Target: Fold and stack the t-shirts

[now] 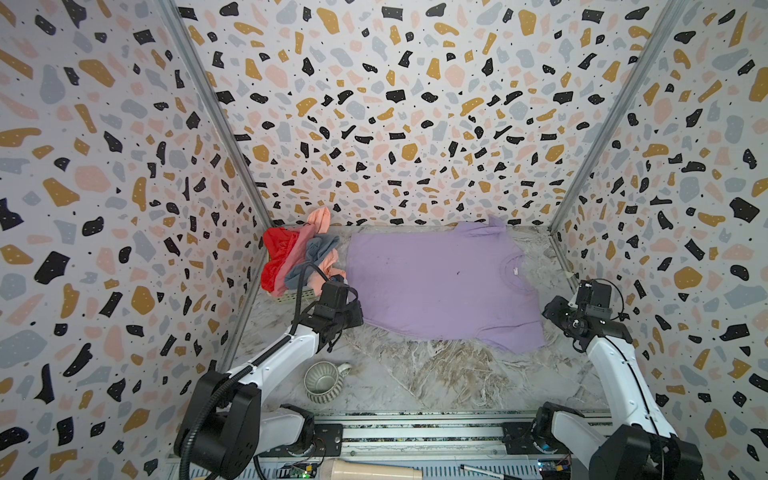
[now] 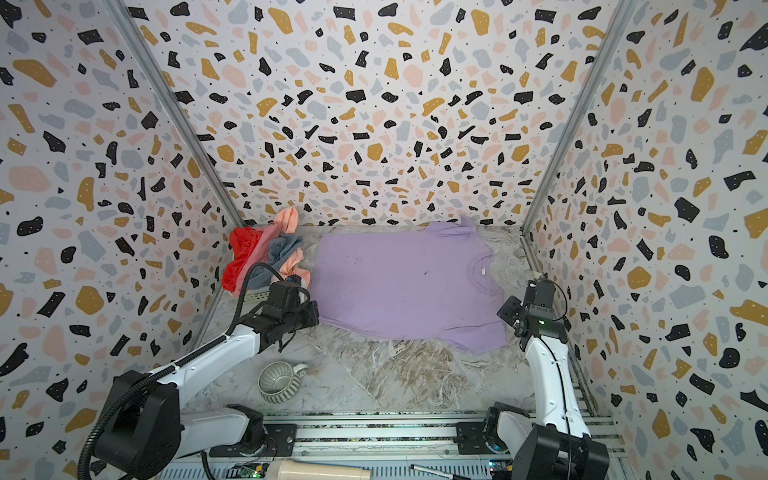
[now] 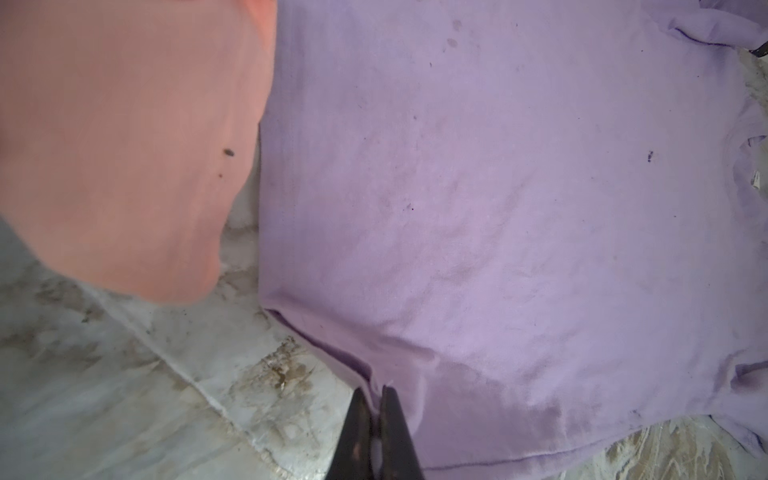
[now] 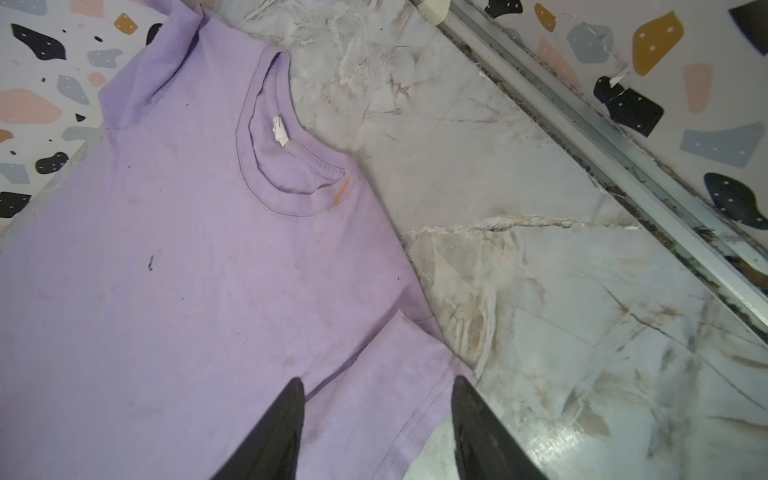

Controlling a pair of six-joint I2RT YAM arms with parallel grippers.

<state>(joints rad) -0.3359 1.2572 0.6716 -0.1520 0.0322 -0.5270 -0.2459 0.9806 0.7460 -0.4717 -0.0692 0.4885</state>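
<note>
Lilac shirt (image 1: 436,282) lies spread flat on the tabletop (image 1: 436,374), with the other shirts (image 1: 299,257) heaped back left. Left claw (image 3: 375,399) is pinching its hem (image 3: 332,353), and right claw (image 4: 376,386) is spread over a sleeve (image 4: 395,353). The cloth looks light and floppy, so corners and seams are probably the best grab spots.
</note>
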